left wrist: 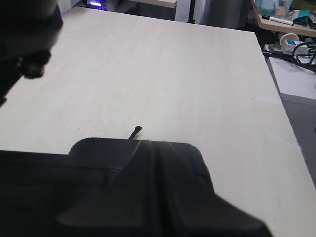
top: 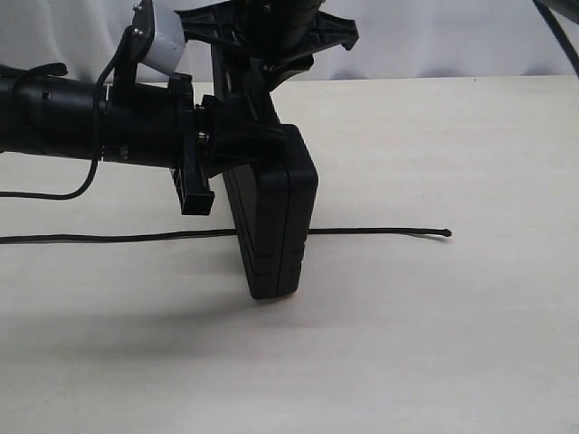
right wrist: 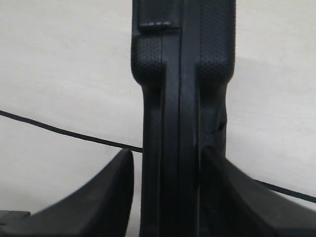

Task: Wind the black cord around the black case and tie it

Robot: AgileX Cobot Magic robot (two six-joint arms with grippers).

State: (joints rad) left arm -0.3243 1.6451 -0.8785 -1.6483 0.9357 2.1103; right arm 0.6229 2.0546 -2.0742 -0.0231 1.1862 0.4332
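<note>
The black case [top: 276, 226] stands on end near the table's middle, its narrow seamed edge facing the exterior camera. My left gripper [top: 237, 145] reaches in from the left and appears shut beside the case's upper part. In the left wrist view its fingers merge with the dark case [left wrist: 143, 163]. My right gripper [top: 249, 113] comes down from above and straddles the case [right wrist: 182, 74]. One of its fingers [right wrist: 217, 197] touches the case, while a thin gap shows beside the other. The black cord [top: 380, 231] lies straight across the table under the case, knotted end [top: 445, 233] to the right.
The pale wooden table [top: 434, 344] spreads all around the case. A white curtain [top: 452, 36] hangs behind it. A thin arm cable [top: 54, 193] droops under the left arm. In the left wrist view the table's far edge [left wrist: 276, 94] borders cluttered shelves [left wrist: 291, 44].
</note>
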